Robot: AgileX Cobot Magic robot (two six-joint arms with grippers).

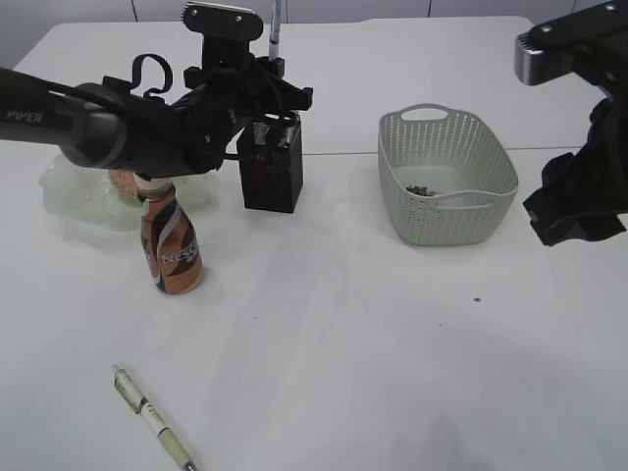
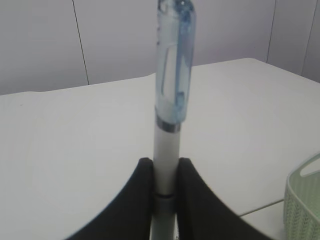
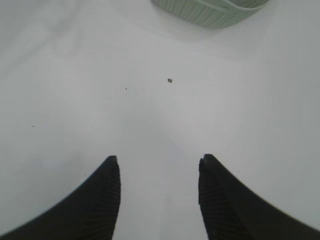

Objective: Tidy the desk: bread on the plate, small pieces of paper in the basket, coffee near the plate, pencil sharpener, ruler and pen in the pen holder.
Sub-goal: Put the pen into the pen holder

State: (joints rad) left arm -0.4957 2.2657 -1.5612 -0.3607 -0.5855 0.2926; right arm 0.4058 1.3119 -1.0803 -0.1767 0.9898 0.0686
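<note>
held pen (image 2: 170,100): upright, long axis vertical, blue capped end pointed up, above the black pen holder (image 1: 271,164)
left gripper (image 2: 165,192): fingers (image 2: 142,200) clamped on the pen's lower barrel
right gripper (image 3: 159,192): fingers apart, empty, over bare tabletop (image 3: 75,100)
second pen (image 1: 152,417): lay flat near front edge, axis diagonal
pen holder contents: probably mesh-walled, inside unclear

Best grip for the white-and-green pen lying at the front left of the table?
Take the white-and-green pen mid-barrel from straight above, jaws across its width. It lies flat and diagonal on bare table, so probably rotate the wrist to match. The open right gripper is free.
</note>
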